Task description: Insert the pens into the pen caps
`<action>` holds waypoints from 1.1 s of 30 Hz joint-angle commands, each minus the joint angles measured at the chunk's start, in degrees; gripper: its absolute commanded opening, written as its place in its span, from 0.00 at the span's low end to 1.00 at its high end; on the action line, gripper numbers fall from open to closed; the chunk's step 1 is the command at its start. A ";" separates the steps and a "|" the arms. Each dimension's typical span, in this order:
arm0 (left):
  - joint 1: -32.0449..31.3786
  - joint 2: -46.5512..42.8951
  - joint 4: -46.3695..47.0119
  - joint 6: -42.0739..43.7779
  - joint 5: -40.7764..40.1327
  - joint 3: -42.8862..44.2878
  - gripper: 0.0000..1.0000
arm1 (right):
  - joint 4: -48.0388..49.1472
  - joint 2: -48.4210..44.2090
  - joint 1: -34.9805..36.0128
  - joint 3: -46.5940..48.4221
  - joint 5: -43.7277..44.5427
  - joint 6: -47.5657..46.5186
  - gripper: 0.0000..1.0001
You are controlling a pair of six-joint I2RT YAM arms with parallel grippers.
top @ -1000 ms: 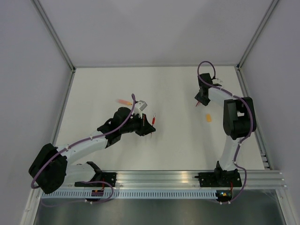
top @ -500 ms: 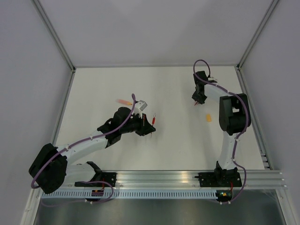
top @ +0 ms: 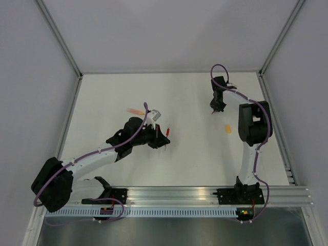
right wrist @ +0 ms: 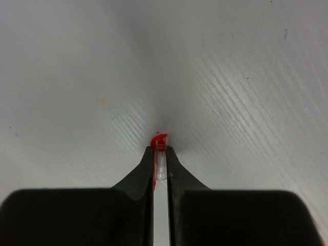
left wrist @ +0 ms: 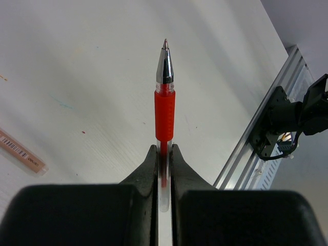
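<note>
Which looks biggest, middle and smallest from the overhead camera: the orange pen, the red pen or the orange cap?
1. The red pen, longest.
2. The orange pen, though the left gripper hides part of the red one, so those two are unsure.
3. The orange cap, clearly smallest.

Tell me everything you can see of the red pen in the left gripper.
The red pen is uncapped: a clear plastic barrel with red ink inside, a red rubbery-looking grip sleeve and a tapered silver metal tip. The black fingers of the left gripper pinch the barrel just behind the sleeve, and the pen lies crosswise to them, tip out to one side. Only the fingers touch it; it hangs above the white table.
</note>
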 commanded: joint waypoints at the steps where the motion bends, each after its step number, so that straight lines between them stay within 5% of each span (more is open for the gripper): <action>1: -0.09 -1.42 0.10 1.85 -0.56 2.11 0.02 | -1.92 3.07 0.15 0.25 -2.02 -0.61 0.08; 5: -0.18 -1.16 0.19 1.76 -0.38 2.19 0.02 | -1.21 2.01 0.06 -0.72 -2.46 -2.37 0.00; 19: -0.09 -0.98 0.45 1.59 -0.12 2.02 0.02 | 5.47 -7.74 0.06 -8.09 -18.72 -23.90 0.00; 33: -0.09 0.51 1.42 1.67 0.67 2.20 0.02 | 20.05 -17.32 0.24 -23.74 -33.31 -25.40 0.00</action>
